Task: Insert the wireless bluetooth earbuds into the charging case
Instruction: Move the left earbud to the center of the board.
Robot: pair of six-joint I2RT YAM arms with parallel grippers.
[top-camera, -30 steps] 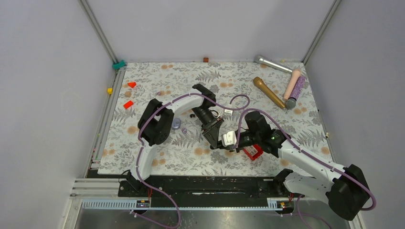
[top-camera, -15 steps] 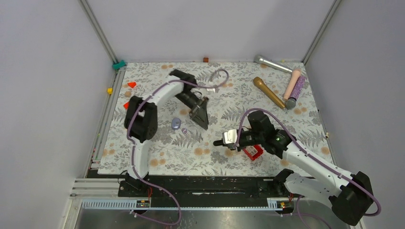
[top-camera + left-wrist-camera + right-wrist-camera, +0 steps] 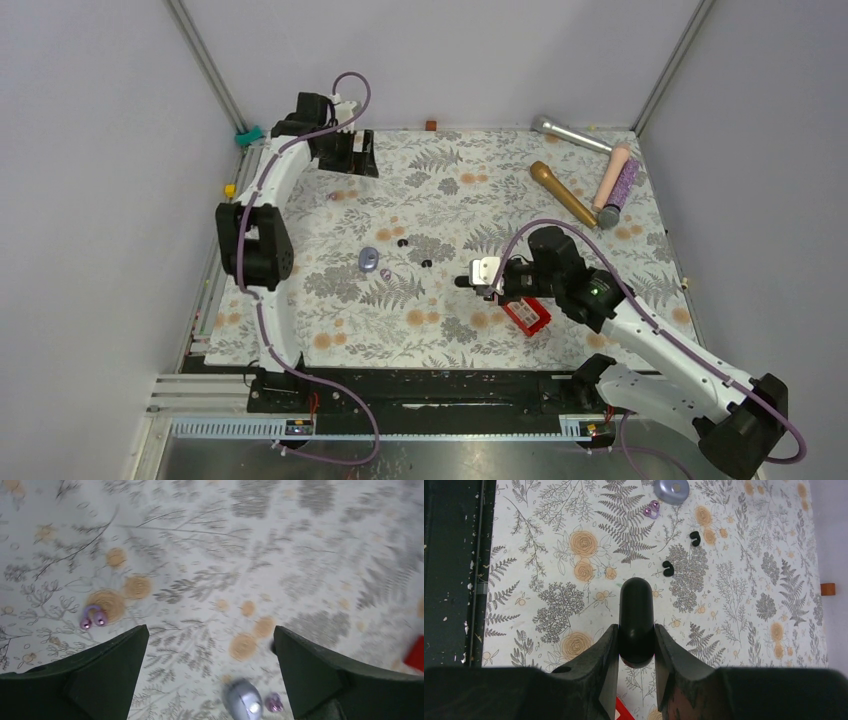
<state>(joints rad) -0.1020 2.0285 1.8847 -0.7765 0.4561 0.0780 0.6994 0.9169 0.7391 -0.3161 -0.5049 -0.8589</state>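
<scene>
My right gripper (image 3: 476, 281) (image 3: 636, 630) is shut on a glossy black oval charging case (image 3: 636, 615) (image 3: 463, 282), held above the flowered mat; I cannot tell if its lid is open. Two black earbuds (image 3: 694, 538) (image 3: 668, 568) lie ahead of it, also seen from above (image 3: 402, 242) (image 3: 427, 263). A pale purple case (image 3: 369, 259) (image 3: 243, 702) lies closed with a purple earbud (image 3: 385, 273) (image 3: 273, 703) beside it. Another purple earbud (image 3: 93, 620) lies farther left. My left gripper (image 3: 350, 155) (image 3: 211, 630) hangs open and empty at the back left corner.
A red box (image 3: 527, 314) lies under the right arm. A gold microphone (image 3: 563, 193), a silver one (image 3: 570, 133), a pink one and a glittery purple one (image 3: 615, 185) lie at the back right. A small brown block (image 3: 431, 125) sits at the back edge, a yellow one (image 3: 230, 190) at the left rail.
The left arm has swung from the black case at the middle out to the back left corner, and its gripper has opened. The right gripper still holds the black case, shifted slightly.
</scene>
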